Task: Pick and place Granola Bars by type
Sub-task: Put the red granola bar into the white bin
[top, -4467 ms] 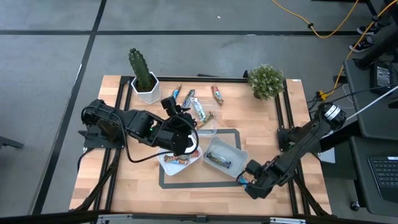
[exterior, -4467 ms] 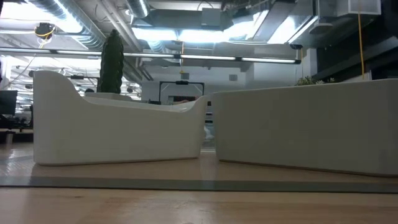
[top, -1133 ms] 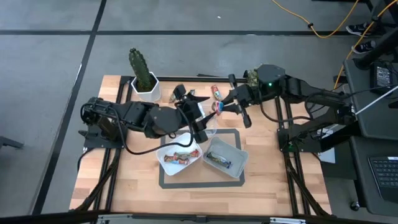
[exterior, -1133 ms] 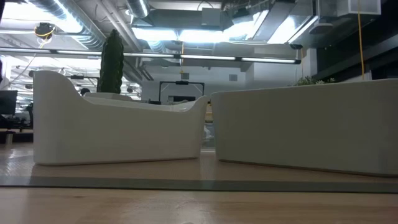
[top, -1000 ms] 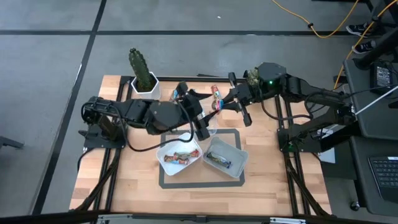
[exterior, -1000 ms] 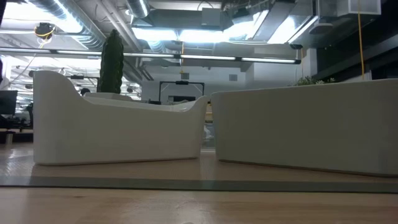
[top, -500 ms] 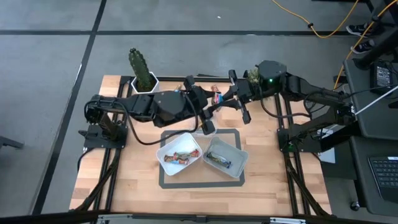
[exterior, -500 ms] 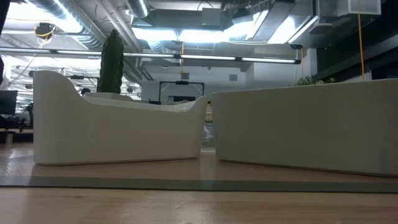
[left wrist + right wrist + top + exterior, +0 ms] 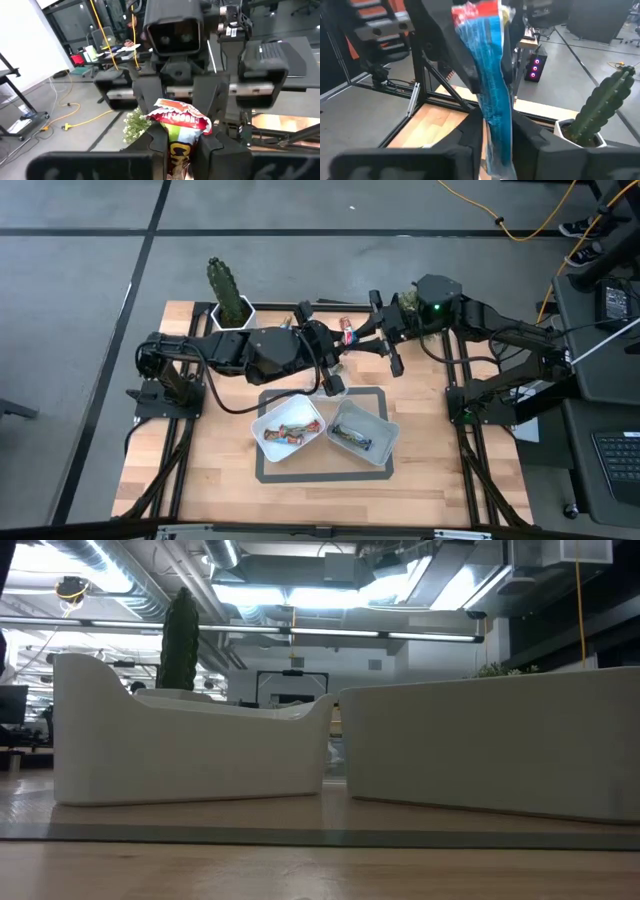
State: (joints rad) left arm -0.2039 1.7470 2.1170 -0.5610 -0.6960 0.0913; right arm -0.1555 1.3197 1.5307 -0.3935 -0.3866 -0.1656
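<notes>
Granola Bars point(image 9: 298, 430) lie in two tubs at the table's near centre: red-orange ones in the white tub point(image 9: 270, 442), darker ones in the grey tub point(image 9: 378, 442). At the far edge, between a cactus point(image 9: 224, 288) and a small bushy plant point(image 9: 408, 302), both grippers meet above the wood. The left gripper point(image 9: 181, 142) is clamped on a green-and-red bar point(image 9: 179, 125). The right gripper point(image 9: 496, 131) pinches a blue bar point(image 9: 491, 90), possibly that same bar's other face. Bare wood lies open along the near edge.
</notes>
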